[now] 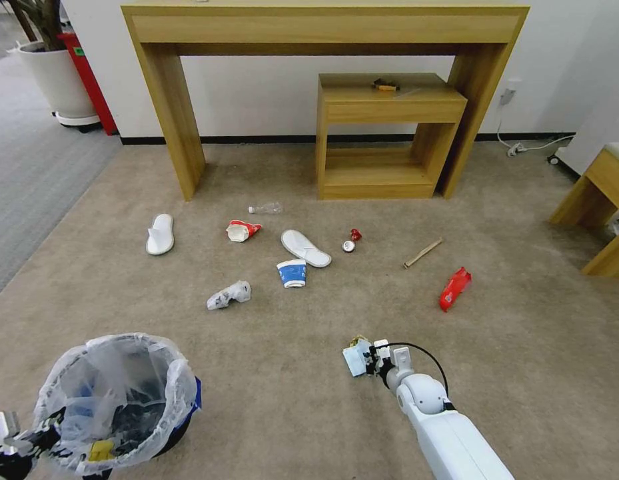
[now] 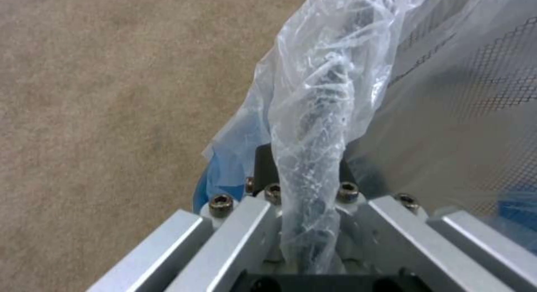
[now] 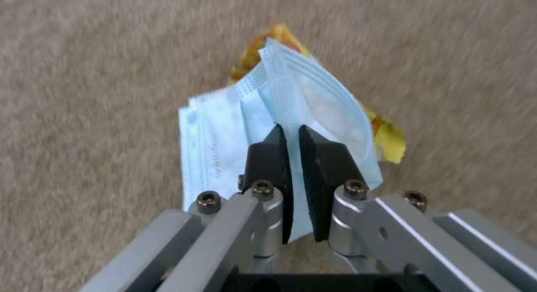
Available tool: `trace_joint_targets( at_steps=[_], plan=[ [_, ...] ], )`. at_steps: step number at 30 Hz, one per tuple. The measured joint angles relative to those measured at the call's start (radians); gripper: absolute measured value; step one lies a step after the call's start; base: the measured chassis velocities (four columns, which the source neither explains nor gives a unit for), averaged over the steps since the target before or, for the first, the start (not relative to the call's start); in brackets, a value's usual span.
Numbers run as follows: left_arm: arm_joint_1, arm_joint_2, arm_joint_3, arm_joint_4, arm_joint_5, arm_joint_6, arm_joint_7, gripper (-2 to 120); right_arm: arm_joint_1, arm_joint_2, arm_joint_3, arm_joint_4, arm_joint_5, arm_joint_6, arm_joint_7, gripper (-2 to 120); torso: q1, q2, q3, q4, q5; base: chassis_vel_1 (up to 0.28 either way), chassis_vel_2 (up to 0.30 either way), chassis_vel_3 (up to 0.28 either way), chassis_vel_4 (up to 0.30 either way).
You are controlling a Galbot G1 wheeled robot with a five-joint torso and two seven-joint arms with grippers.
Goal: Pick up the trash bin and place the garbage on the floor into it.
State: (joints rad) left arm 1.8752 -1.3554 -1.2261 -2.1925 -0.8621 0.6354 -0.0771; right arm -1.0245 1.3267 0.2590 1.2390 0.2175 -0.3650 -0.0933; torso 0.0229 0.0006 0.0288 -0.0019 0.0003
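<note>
Beige-brown floor [image 1: 309, 400]; translucent white liner on black, blue-banded trash bin [image 1: 116, 400]; pale blue pleated mask [image 3: 268, 116] over yellow-orange scrap [image 3: 386, 134]; red wrapper [image 1: 454, 289].

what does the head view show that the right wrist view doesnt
Head view alone: the trash bin held at its rim by the left end effector, and litter spread over the floor: two white slippers, a blue paper cup, a red wrapper, a wooden stick.

Right wrist view alone: the black pads pinching the pleated fold of a pale blue face mask, with a yellow scrap behind it.

Both: the right end effector shut on the mask above beige carpet.
</note>
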Motion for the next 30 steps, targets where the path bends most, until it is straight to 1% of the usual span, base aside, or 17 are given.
trace_joint_targets(
  at_steps=[3,5,6,8,9,10,12,13,17,18,21,22,24,25,26,29,30],
  plan=[
    [0.001,0.000,0.000,-0.007,0.000,0.001,0.000,0,-0.013,-0.010,-0.001,0.035,-0.014,0.017,0.005,8,0.000,0.000,0.000,0.0000,0.0000,0.000,0.000,0.000,0.000],
    [0.003,-0.001,0.002,-0.015,0.000,0.003,-0.001,0,-0.030,-0.028,-0.004,0.094,-0.032,0.041,0.005,8,0.000,0.000,0.000,0.0000,0.0001,0.000,0.000,0.000,0.000],
    [0.003,-0.001,0.002,-0.015,0.000,0.003,-0.001,0,-0.030,-0.028,-0.004,0.094,-0.032,0.041,0.005,8,0.000,0.000,0.000,0.0000,0.0001,0.000,0.000,0.000,0.000],
    [0.004,-0.003,0.009,-0.021,0.003,0.004,-0.001,0,-0.049,-0.056,-0.014,0.172,-0.034,0.047,0.004,0,0.000,0.000,0.000,0.0000,0.0000,0.000,0.000,0.000,0.000],
    [0.003,-0.004,0.015,-0.022,0.008,0.005,-0.001,0,-0.056,-0.072,-0.019,0.211,-0.033,0.048,0.001,0,0.000,0.000,0.000,-0.0001,0.0001,0.000,0.000,0.000,0.000],
    [0.003,-0.004,0.015,-0.022,0.008,0.005,-0.001,0,-0.056,-0.072,-0.019,0.211,-0.033,0.048,0.001,0,0.000,0.000,0.000,-0.0001,0.0001,0.000,0.000,0.000,0.000],
    [-0.002,-0.007,0.027,-0.023,0.019,0.006,-0.002,0,-0.062,-0.098,-0.029,0.279,-0.022,0.043,-0.007,0,0.000,0.000,0.000,0.0000,-0.0002,0.000,0.000,0.000,0.000],
    [-0.002,-0.007,0.027,-0.023,0.019,0.006,-0.002,0,-0.062,-0.098,-0.029,0.279,-0.022,0.043,-0.007,0,0.000,0.000,0.000,0.0000,-0.0002,0.000,0.000,0.000,0.000],
    [-0.007,-0.014,0.046,-0.030,0.031,0.008,-0.006,0,-0.065,-0.143,-0.051,0.378,0.006,0.026,0.001,0,0.000,0.000,0.000,0.0000,0.0000,0.000,0.000,0.000,0.000],
    [-0.007,-0.014,0.046,-0.030,0.031,0.008,-0.006,0,-0.065,-0.143,-0.051,0.378,0.006,0.026,0.001,0,0.000,0.000,0.000,0.0000,0.0000,0.000,0.000,0.000,0.000],
    [-0.010,-0.018,0.061,-0.030,0.045,0.009,-0.007,0,-0.061,-0.155,-0.057,0.402,0.012,-0.034,0.037,0,0.000,0.000,0.000,0.0001,-0.0001,0.000,0.000,0.000,0.000],
    [-0.010,-0.018,0.061,-0.030,0.045,0.009,-0.007,0,-0.061,-0.155,-0.057,0.402,0.012,-0.034,0.037,0,0.000,0.000,0.000,0.0001,-0.0001,0.000,0.000,0.000,0.000],
    [-0.012,-0.020,0.070,-0.029,0.053,0.009,-0.007,0,-0.064,-0.153,-0.059,0.378,0.009,-0.094,0.088,7,0.000,0.000,0.000,0.0001,0.0000,0.000,0.000,0.000,0.000],
    [-0.012,-0.021,0.073,-0.027,0.057,0.009,-0.007,0,-0.065,-0.149,-0.060,0.361,0.015,-0.143,0.119,14,0.000,0.000,0.000,-0.0001,0.0000,0.000,0.000,0.000,0.000],
    [-0.012,-0.021,0.073,-0.027,0.057,0.009,-0.007,0,-0.065,-0.149,-0.060,0.361,0.015,-0.143,0.119,14,0.000,0.000,0.000,-0.0001,0.0000,0.000,0.000,0.000,0.000],
    [-0.011,-0.019,0.076,-0.019,0.064,0.007,-0.003,0,-0.060,-0.127,-0.053,0.311,0.065,-0.238,0.142,26,0.000,0.000,0.000,-0.0001,0.0001,0.000,0.000,0.000,0.000],
    [-0.011,-0.019,0.076,-0.019,0.064,0.007,-0.003,0,-0.060,-0.127,-0.053,0.311,0.065,-0.238,0.142,26,0.000,0.000,0.000,-0.0001,0.0001,0.000,0.000,0.000,0.000]
  ],
)
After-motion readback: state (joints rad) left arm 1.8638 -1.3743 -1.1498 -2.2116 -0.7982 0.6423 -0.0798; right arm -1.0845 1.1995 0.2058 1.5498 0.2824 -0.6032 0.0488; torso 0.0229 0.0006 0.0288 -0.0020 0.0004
